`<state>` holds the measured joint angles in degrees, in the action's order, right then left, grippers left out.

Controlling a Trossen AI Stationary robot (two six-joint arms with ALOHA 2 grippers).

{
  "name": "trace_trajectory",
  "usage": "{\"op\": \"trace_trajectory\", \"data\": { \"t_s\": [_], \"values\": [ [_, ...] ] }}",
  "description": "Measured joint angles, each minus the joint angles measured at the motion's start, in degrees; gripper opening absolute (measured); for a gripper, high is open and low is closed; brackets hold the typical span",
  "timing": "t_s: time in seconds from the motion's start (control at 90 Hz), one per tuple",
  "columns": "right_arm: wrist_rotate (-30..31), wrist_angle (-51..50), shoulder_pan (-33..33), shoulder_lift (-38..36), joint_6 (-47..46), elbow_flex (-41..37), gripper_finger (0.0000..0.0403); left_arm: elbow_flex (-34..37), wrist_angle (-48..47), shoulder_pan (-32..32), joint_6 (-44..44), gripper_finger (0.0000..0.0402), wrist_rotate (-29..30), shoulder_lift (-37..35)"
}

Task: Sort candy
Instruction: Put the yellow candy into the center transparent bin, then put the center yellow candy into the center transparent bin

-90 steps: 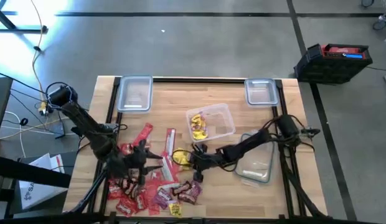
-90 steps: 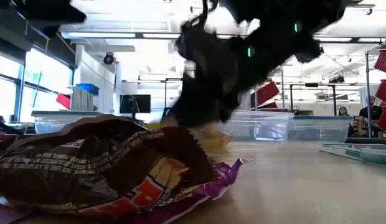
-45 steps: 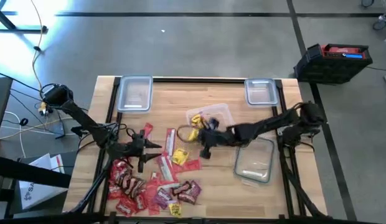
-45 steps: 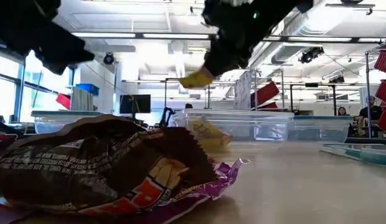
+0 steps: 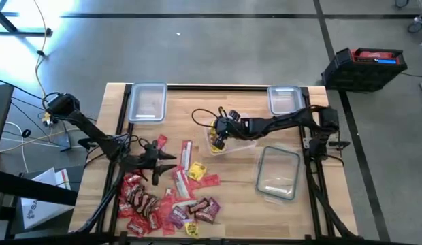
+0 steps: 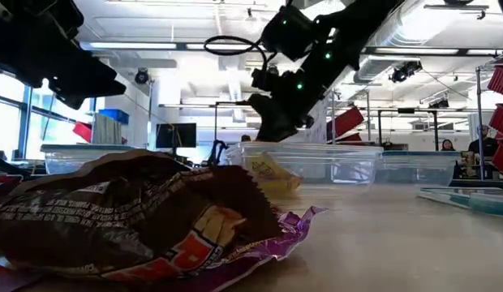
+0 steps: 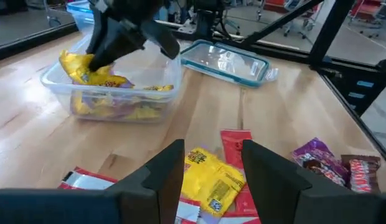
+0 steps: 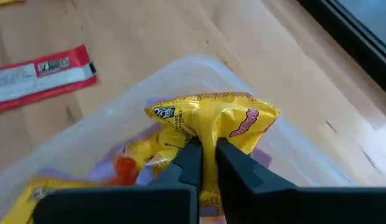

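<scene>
We have the right gripper [image 8: 204, 163] over the clear plastic container [image 5: 246, 128] in mid-tabletop, its jaws pinched on the middle of a yellow candy packet [image 8: 213, 124] — light, crinkly and slick, we judge, so the bunched middle is the safest hold. More yellow packets [image 7: 96, 78] already lie inside. The left gripper [image 7: 210, 163] hangs with jaws parted above the loose candy pile [image 5: 167, 204], a yellow packet [image 7: 211, 177] just beyond its tips. The red packets [image 5: 186, 155] lie flat — best taken by an edge.

Clear tubs [image 5: 148, 102], prob. lid [image 5: 279, 173]
</scene>
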<state>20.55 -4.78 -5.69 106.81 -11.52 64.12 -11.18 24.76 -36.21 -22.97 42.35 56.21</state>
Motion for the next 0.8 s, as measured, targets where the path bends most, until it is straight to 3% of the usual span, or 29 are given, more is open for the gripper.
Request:
{"op": "trace_trajectory", "data": {
  "t_s": [0.444, 0.8],
  "values": [
    [-2.48, -0.33, -0.64, -2.65, 2.55, 0.00, 0.0119, 0.00, -0.03, 10.18, 2.13, 0.0145, -9.22, -0.02],
    [-5.62, -2.40, -0.10, -4.13, 4.55, 0.00, 0.0138, 0.00, 0.89, 16.34, 2.08, 0.0145, -14.25, -0.02]
  ]
}}
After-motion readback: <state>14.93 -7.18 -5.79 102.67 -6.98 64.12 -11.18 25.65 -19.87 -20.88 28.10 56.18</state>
